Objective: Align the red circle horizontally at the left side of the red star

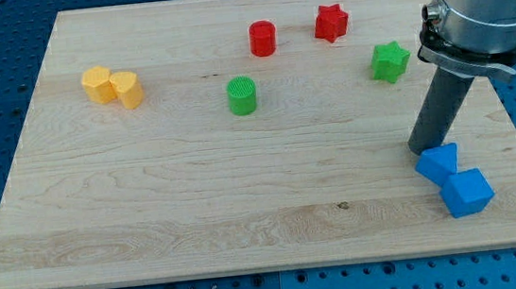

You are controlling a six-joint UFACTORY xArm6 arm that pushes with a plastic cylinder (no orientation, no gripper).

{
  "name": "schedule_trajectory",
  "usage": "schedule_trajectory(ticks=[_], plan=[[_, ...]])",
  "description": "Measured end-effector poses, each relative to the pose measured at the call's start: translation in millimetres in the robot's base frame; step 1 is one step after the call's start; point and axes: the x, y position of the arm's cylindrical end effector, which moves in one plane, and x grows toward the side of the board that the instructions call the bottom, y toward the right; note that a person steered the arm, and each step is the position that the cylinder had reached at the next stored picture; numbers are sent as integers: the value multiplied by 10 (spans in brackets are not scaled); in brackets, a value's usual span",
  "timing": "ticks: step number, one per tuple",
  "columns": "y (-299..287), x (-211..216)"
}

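Observation:
The red circle (263,39) stands near the view's top, left of the red star (331,22) and slightly lower than it, with a small gap between them. My tip (423,149) rests on the board at the view's right, far below and right of both red blocks. It sits just above-left of a blue block (438,163).
A green star (390,61) lies below-right of the red star. A green circle (242,96) lies below the red circle. Two yellow blocks (98,85) (127,89) touch at the view's left. A second blue block (467,192) sits at the lower right, near the board's edge (514,139).

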Motion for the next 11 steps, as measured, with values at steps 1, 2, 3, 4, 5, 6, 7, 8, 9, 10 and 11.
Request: schedule_trajectory(ticks=[1, 2, 3, 4, 5, 6, 7, 8, 9, 10, 11], plan=[[-50, -312], [-375, -737], [-445, -764], [-519, -852], [-896, -1096], [-988, -1398], [-986, -1754], [-986, -1795], [-986, -1795], [-1112, -1795], [-1614, -1795]])
